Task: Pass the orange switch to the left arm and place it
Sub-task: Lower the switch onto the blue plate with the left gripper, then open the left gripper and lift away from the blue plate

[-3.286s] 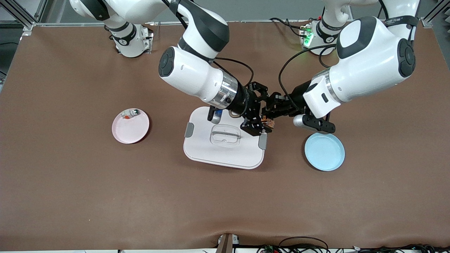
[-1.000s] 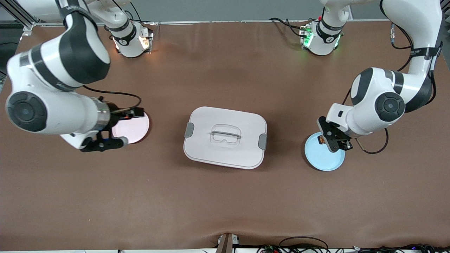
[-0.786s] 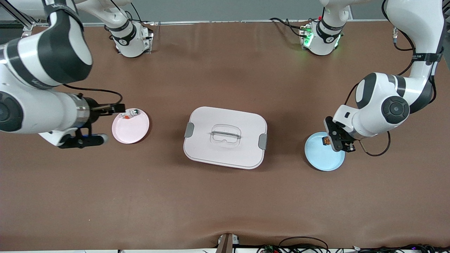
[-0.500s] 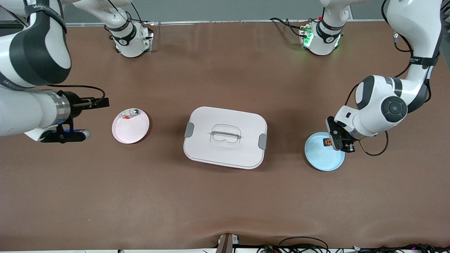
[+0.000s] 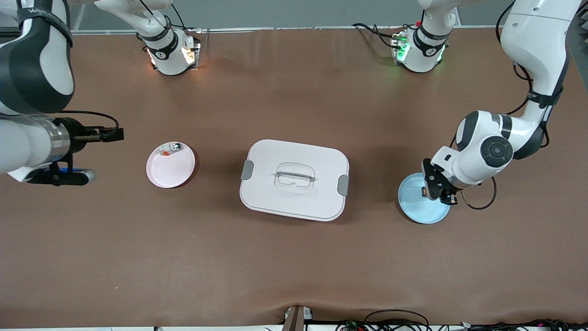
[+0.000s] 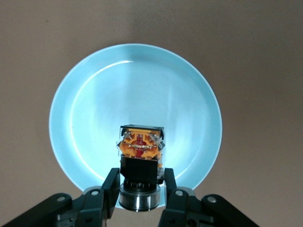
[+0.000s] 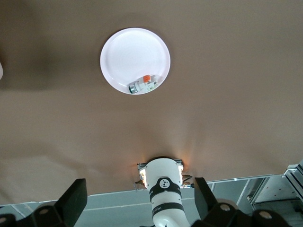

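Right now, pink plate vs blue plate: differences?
The pink plate holds a small grey-and-clear part; the blue plate has nothing resting on it. The left gripper holds the orange switch over the blue plate; no gripper is over the pink plate. Both are round and flank the box.

Both arms are built from glossy white rounded shells with black joint bands and round black caps. The right arm (image 5: 32, 92) has a shiny metal ring at its wrist and a thin black cable. The left arm (image 5: 505, 138) carries a looping black cable too. The left gripper (image 6: 139, 196) and the right gripper (image 7: 137, 208) are matte black with small screws. The white bases show black ring markings
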Controlling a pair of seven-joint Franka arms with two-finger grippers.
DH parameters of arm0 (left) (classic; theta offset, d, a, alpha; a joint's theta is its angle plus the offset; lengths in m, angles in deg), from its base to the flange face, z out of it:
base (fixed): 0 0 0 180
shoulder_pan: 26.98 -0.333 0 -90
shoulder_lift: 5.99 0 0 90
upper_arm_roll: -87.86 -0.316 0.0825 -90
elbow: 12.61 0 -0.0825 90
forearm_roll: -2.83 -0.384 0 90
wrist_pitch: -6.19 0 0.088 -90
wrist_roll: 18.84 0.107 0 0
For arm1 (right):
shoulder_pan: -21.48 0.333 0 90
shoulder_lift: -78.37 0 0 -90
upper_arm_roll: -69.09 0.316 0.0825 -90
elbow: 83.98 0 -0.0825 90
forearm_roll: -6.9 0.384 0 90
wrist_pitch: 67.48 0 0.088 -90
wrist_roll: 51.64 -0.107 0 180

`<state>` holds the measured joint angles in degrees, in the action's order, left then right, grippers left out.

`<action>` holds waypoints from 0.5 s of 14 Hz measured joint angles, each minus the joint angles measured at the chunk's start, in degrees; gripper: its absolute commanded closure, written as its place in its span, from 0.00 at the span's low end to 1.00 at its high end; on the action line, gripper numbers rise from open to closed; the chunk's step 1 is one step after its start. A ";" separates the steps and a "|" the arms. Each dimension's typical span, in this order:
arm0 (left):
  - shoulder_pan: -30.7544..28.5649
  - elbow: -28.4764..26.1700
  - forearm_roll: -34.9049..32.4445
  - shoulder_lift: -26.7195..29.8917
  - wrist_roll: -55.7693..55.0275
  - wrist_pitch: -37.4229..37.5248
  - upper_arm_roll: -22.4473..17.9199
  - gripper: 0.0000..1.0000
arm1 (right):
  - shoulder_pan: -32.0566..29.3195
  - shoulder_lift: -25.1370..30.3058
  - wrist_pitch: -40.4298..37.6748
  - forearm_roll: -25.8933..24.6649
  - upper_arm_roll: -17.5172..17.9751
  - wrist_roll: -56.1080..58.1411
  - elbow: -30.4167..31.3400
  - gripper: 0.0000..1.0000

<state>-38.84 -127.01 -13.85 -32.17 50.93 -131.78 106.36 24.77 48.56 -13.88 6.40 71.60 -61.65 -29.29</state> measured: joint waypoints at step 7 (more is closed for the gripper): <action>0.00 -1.58 -1.15 -2.61 0.01 -8.17 0.06 1.00 | -1.68 0.44 0.94 0.00 -0.10 0.01 -1.33 0.00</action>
<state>-38.84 -128.59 -15.00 -34.78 50.95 -139.95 106.42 23.09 49.00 -12.93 6.40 71.50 -61.64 -30.62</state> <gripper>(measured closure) 0.577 0.000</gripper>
